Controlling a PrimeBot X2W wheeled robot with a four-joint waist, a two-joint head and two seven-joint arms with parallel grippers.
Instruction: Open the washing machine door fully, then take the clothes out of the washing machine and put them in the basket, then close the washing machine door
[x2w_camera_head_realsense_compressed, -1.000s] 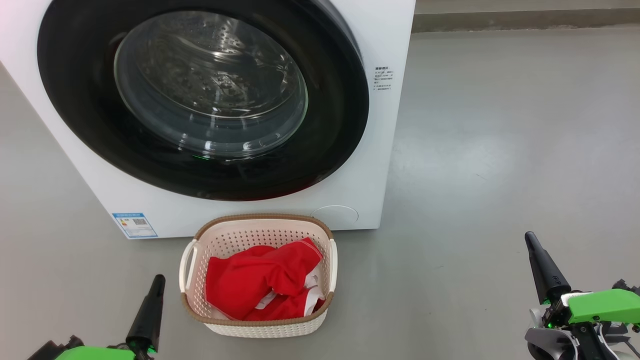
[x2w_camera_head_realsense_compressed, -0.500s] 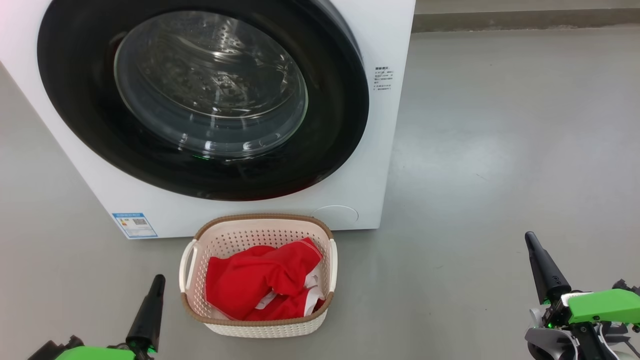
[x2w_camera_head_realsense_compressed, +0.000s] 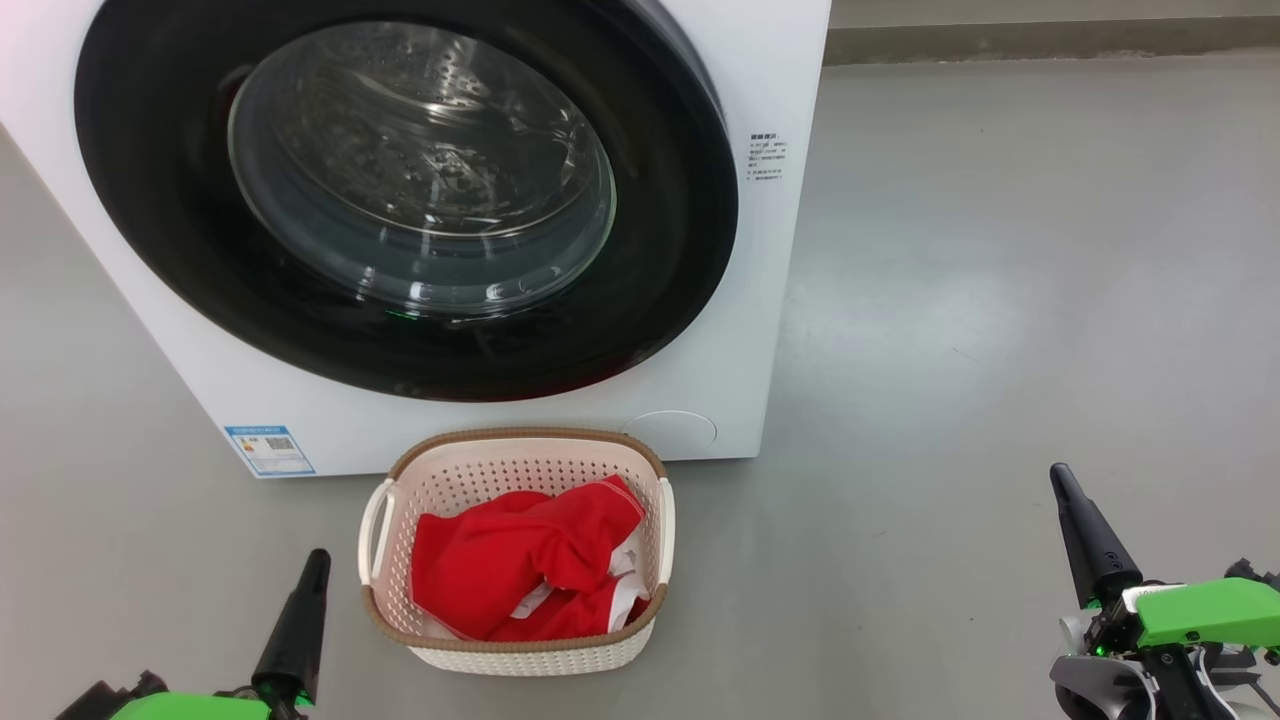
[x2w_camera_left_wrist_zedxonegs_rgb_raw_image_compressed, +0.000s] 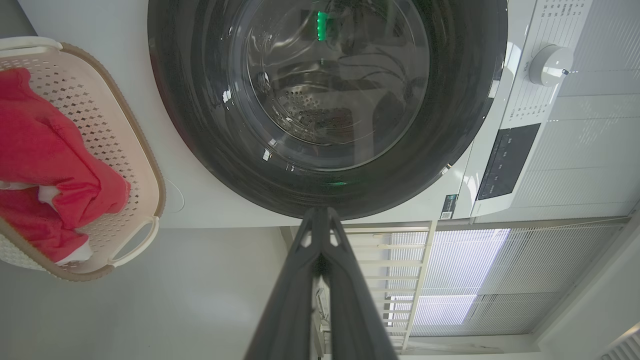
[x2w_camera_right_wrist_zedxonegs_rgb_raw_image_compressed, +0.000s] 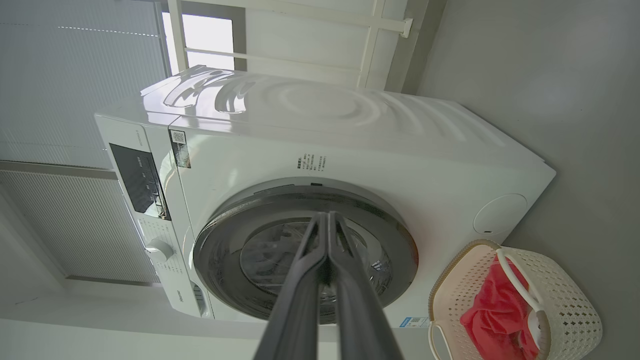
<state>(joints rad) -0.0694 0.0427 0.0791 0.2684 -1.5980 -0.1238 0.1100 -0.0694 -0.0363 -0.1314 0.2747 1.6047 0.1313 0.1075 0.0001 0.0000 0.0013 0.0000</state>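
The white washing machine (x2w_camera_head_realsense_compressed: 770, 260) stands ahead with its black-rimmed door (x2w_camera_head_realsense_compressed: 400, 200) shut flat against the front; steel drum shows through the glass. On the floor in front sits the cream basket (x2w_camera_head_realsense_compressed: 520, 448) holding the red clothes (x2w_camera_head_realsense_compressed: 520, 560). My left gripper (x2w_camera_head_realsense_compressed: 316, 560) is shut and empty, low at the left of the basket. Far to the right, my right gripper (x2w_camera_head_realsense_compressed: 1058, 476) is shut and empty. The left wrist view has its fingers (x2w_camera_left_wrist_zedxonegs_rgb_raw_image_compressed: 320, 215) pressed together before the door (x2w_camera_left_wrist_zedxonegs_rgb_raw_image_compressed: 325, 100), basket (x2w_camera_left_wrist_zedxonegs_rgb_raw_image_compressed: 145, 170) at left. In the right wrist view, fingers (x2w_camera_right_wrist_zedxonegs_rgb_raw_image_compressed: 327, 220) meet before the machine (x2w_camera_right_wrist_zedxonegs_rgb_raw_image_compressed: 350, 150).
Grey floor (x2w_camera_head_realsense_compressed: 1000, 300) spreads wide to the right of the machine. A blue label (x2w_camera_head_realsense_compressed: 268, 450) sits low on the machine front. Control panel and dial (x2w_camera_left_wrist_zedxonegs_rgb_raw_image_compressed: 547, 65) are on the machine's upper front. Windows with blinds (x2w_camera_right_wrist_zedxonegs_rgb_raw_image_compressed: 60, 75) stand behind.
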